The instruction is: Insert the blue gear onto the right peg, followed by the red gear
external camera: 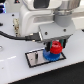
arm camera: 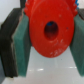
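Observation:
My gripper (external camera: 56,45) is shut on the red gear (external camera: 56,47), which hangs just above the blue gear (external camera: 51,56). The blue gear lies flat at the end of the grey plate (external camera: 34,59) towards the exterior view's right. The right peg is hidden under the gears. In the wrist view the red gear (arm camera: 50,31) fills the space between the teal pads (arm camera: 21,46), and its dark centre hole faces the camera. My gripper (arm camera: 50,42) grips it by the rim.
The grey plate with its black rim lies on a white table (external camera: 15,72). The arm's body and a black cable (external camera: 12,36) hang over the back of the scene.

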Available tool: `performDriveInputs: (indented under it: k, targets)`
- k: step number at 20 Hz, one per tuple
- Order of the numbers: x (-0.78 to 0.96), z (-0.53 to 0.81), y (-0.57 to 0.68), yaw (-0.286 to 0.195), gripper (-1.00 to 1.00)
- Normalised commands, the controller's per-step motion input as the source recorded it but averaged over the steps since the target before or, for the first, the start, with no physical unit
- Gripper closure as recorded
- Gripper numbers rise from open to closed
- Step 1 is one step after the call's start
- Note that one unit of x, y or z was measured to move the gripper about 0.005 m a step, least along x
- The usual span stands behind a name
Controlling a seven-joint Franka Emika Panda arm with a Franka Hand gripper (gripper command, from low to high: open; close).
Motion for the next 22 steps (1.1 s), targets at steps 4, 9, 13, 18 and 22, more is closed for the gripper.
performDriveInputs:
  k: [4,9,13,18,22]
  targets:
    - [0.08,0.22,-0.08,0.0,1.0]
    - [0.07,0.29,-0.12,0.0,1.0]
    - [0.14,-0.04,-0.14,0.0,1.0]
    - [0.15,-0.22,-0.14,0.0,1.0]
    - [0.13,-0.28,-0.11,0.0,1.0]
